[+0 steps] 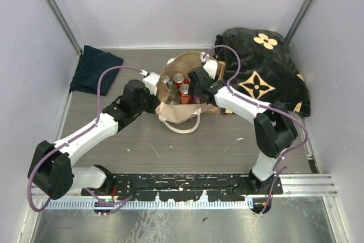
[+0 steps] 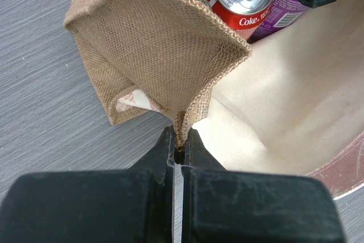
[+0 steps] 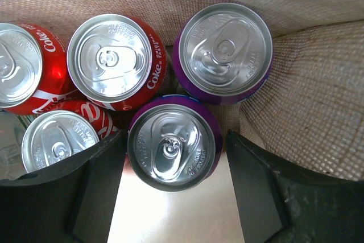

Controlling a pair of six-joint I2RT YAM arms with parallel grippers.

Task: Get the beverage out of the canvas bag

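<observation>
Grey wood-grain tabletop point(image 1: 187, 146) between pale walls carries a tan canvas bag point(image 1: 181, 98), standing with its mouth open. The left tool point(image 2: 181, 147) is closed tight on a pinched fold of the bag's rim, right at its fingertips, holding the soft fabric up. The right tool point(image 3: 173, 160) hangs inside the bag, pointing down, its fingers spread wide and gripping nothing. A purple can point(image 3: 172, 147) stands upright between those fingers, with a gap on each side. Just beyond it is a second purple can point(image 3: 226, 52), and on the left of the tool's view are red Coke cans point(image 3: 114, 58), packed close. The can looks rigid, smooth and slippery, probably weighty if full, with thin walls that could dent. The best hold is likely across its sides just under the top rim, with a moderate squeeze.
</observation>
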